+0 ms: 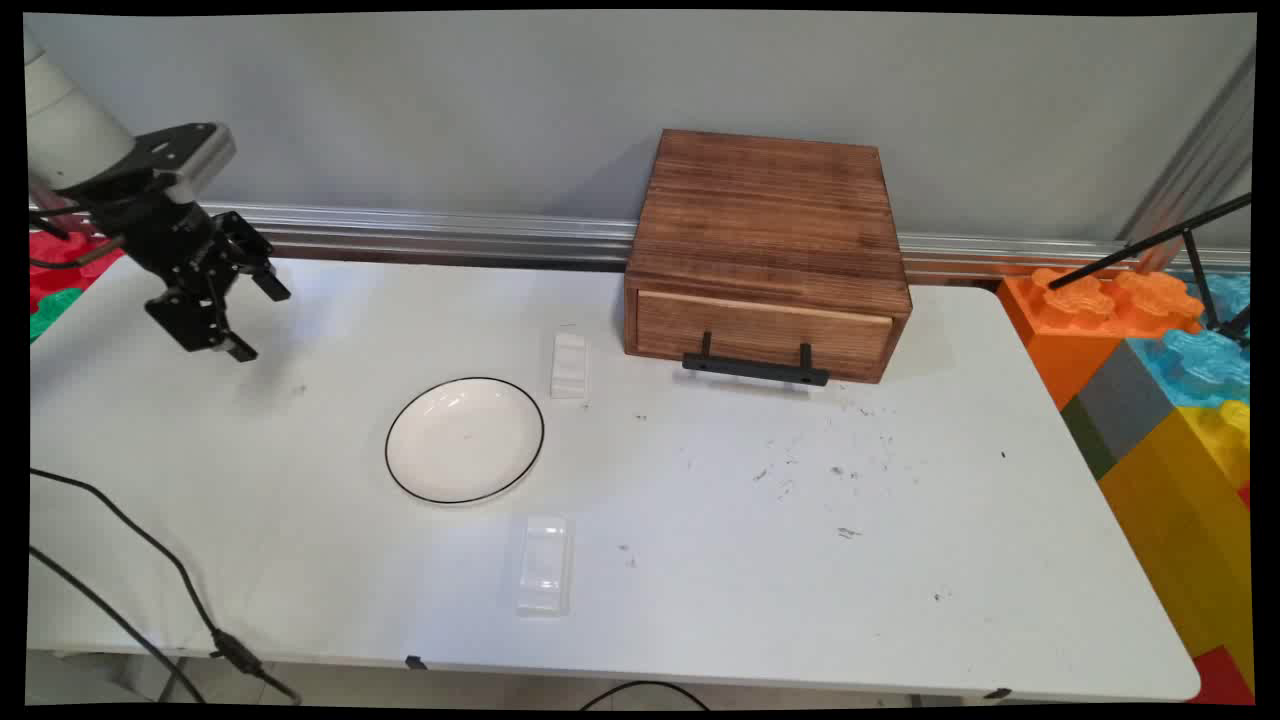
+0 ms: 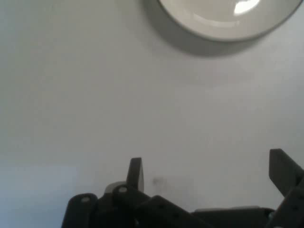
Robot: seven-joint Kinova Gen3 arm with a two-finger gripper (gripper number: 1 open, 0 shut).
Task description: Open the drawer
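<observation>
A: Over the worktop's [image 1: 700,560] left end the claw [image 1: 255,320] hangs spread wide, gripping nothing; the white plate [image 1: 465,440] lies well to its right.

B: Risks?

A: A careless sweep could knock the plate into the white block [image 1: 569,365] just beside it.

B: And the views?

A: Only the main view shows the wooden drawer box [image 1: 768,255] and clear tray [image 1: 544,565]; the hand view shows bare worktop beneath the fingers [image 2: 135,173].

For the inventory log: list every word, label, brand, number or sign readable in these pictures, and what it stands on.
None can be read: no lettering shows on the wooden drawer box, the white plate, the white ridged block, the clear plastic case or the tool.
</observation>
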